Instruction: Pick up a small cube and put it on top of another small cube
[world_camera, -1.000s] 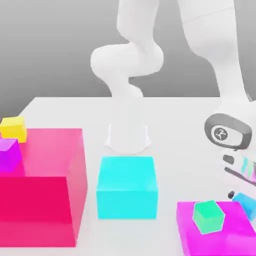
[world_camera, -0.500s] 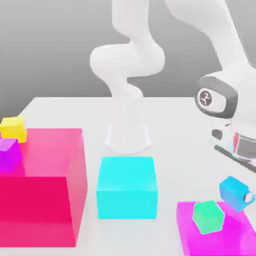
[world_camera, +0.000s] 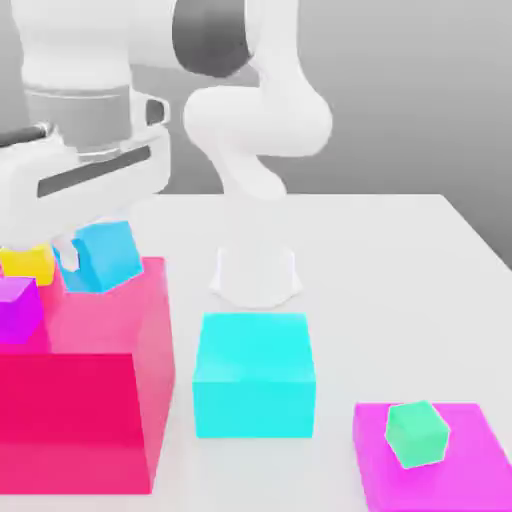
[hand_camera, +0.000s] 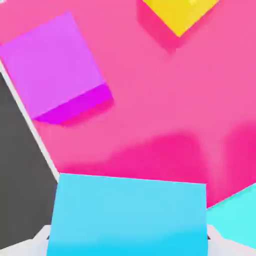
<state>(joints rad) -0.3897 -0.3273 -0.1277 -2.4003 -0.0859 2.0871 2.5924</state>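
Now the pincer (world_camera: 88, 252), clamped on the small cube (world_camera: 105, 255), has swung from the magenta slab (world_camera: 470, 470) to above the pink block (world_camera: 110, 310).

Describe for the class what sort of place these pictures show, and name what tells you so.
Most likely a simulated robot test bench: a plain white table, flat-coloured blocks such as the pink block and cyan block, and a white arm whose gripper holds a blue cube.

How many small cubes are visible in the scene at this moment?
4. The sky-blue cube is held in the end effector above the pink block; the yellow cube and purple cube sit on that block; the green cube sits on the magenta slab. Others may be hidden.
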